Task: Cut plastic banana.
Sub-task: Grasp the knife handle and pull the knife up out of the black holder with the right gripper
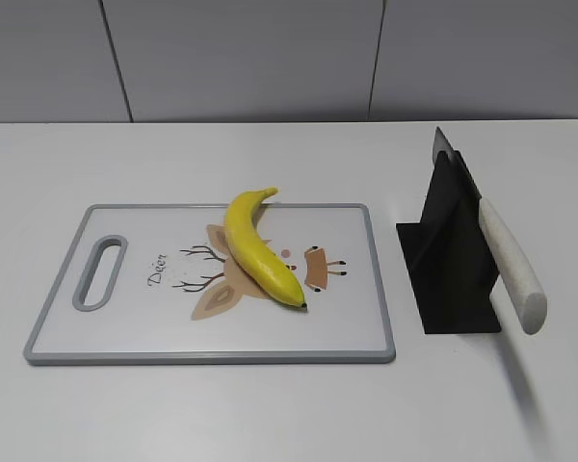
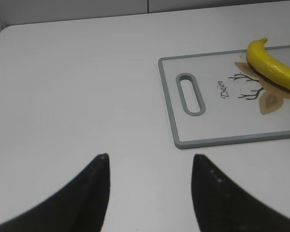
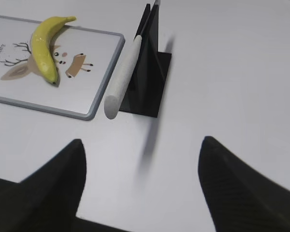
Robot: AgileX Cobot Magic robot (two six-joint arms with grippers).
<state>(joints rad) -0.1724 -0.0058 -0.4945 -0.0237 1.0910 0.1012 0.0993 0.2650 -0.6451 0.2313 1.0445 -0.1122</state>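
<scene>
The plastic banana (image 1: 258, 249) is glossy yellow and lies diagonally on the white cutting board (image 1: 125, 332), stem to the back, dark tip to the front. It also shows in the left wrist view (image 2: 273, 70) and the right wrist view (image 3: 44, 48). A knife with a white handle (image 1: 511, 265) rests in a black stand (image 1: 450, 265) to the right of the board; the right wrist view shows its handle (image 3: 123, 79) too. My left gripper (image 2: 150, 157) is open and empty over bare table left of the board. My right gripper (image 3: 141, 142) is open and empty, in front of the knife stand.
The cutting board has a grey rim, a handle slot (image 1: 100, 271) at its left end and a deer print. The white table meets a grey wall (image 1: 270, 58) at the back. Neither arm shows in the exterior view.
</scene>
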